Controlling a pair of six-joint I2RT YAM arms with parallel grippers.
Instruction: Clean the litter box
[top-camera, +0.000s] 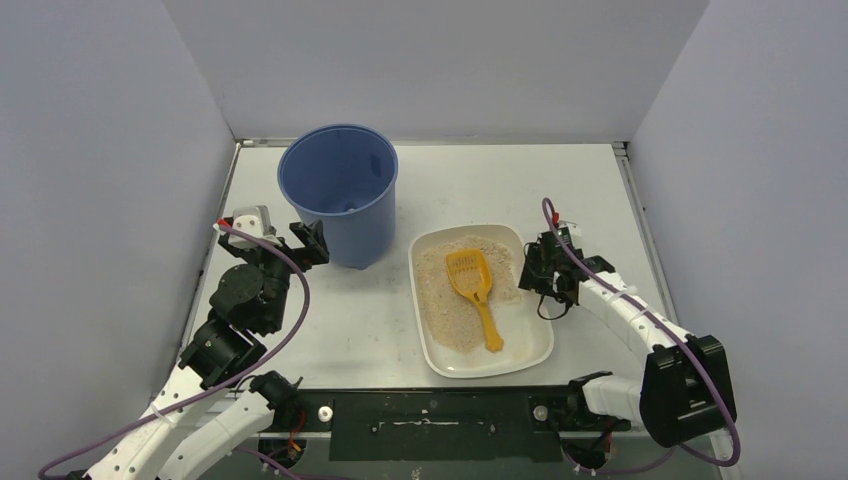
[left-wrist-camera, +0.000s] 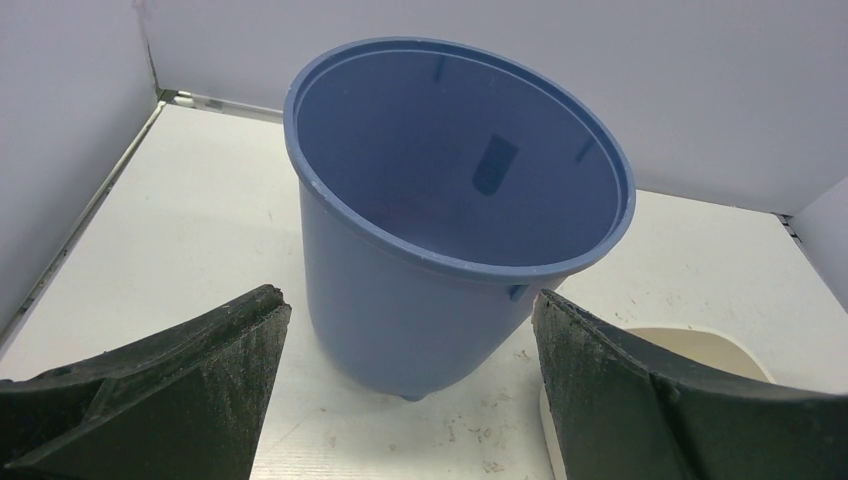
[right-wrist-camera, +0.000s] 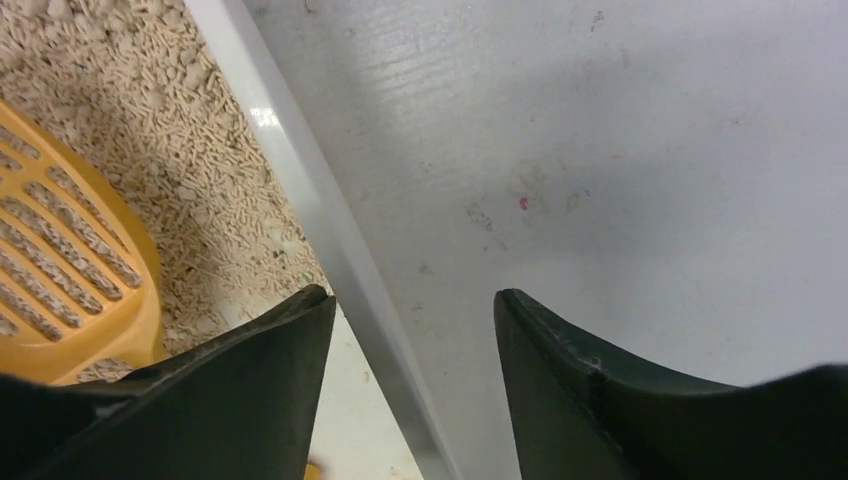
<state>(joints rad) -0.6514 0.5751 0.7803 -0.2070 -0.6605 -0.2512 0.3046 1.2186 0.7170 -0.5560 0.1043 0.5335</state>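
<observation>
The white litter box (top-camera: 532, 352) sits at the table's middle with tan granules inside. A yellow slotted scoop (top-camera: 473, 282) lies in it, handle toward the front. My right gripper (top-camera: 531, 267) is open, its jaws straddling the box's right rim (right-wrist-camera: 330, 240), one finger inside over the litter, one outside over the table. The scoop's head (right-wrist-camera: 60, 270) shows at the left of the right wrist view. My left gripper (top-camera: 312, 243) is open and empty, just left of the blue bucket (top-camera: 340, 190), which stands upright and fills the left wrist view (left-wrist-camera: 440, 230).
The bucket stands close to the litter box's left far corner (left-wrist-camera: 700, 345). Grey walls enclose the table on the left, back and right. Bare table (top-camera: 590, 190) lies right of and behind the box.
</observation>
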